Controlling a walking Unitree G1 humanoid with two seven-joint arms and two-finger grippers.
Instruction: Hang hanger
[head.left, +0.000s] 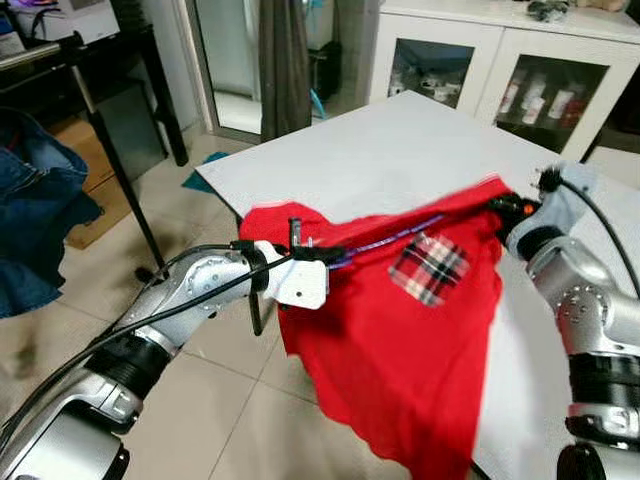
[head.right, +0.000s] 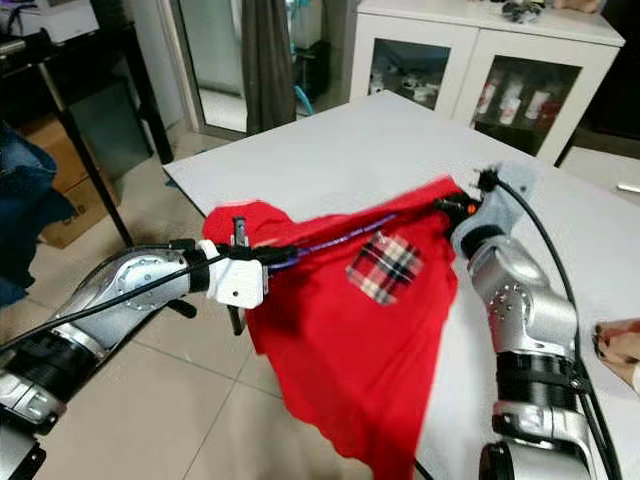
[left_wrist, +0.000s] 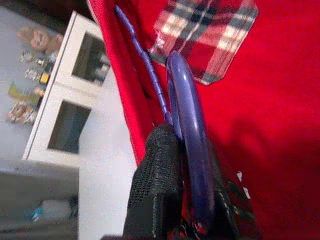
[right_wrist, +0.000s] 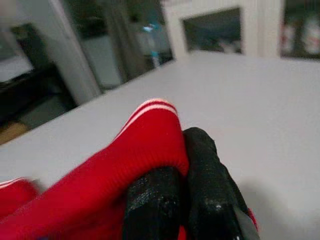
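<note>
Shirt (head.left: 400, 330) and hanger (head.left: 385, 242) are both off the white table (head.left: 380, 150) now, stretched between my two arms over the table's near edge. My left gripper (head.left: 318, 254) is clenched on the purple hanger's end, and in the left wrist view I see the black fingers (left_wrist: 157, 185) pinching the thick purple bar, with the thin ribbed rod running on over the red cloth past the plaid pocket (head.left: 428, 268). My right gripper (right_wrist: 187, 200) is clamped on the shirt's striped cuff or hem, close above the tabletop. The hanger's long axis runs nearly level from my left claw across toward the right one, rising a little at the right end, so the left arm carries the hanger itself and the right only holds fabric. Most of the shirt droops below that line toward the tiled floor (head.left: 220, 400). A dark rack leg (head.left: 115, 160) stands well off to my left; I judge any rail lies that way, though I cannot see one.
</note>
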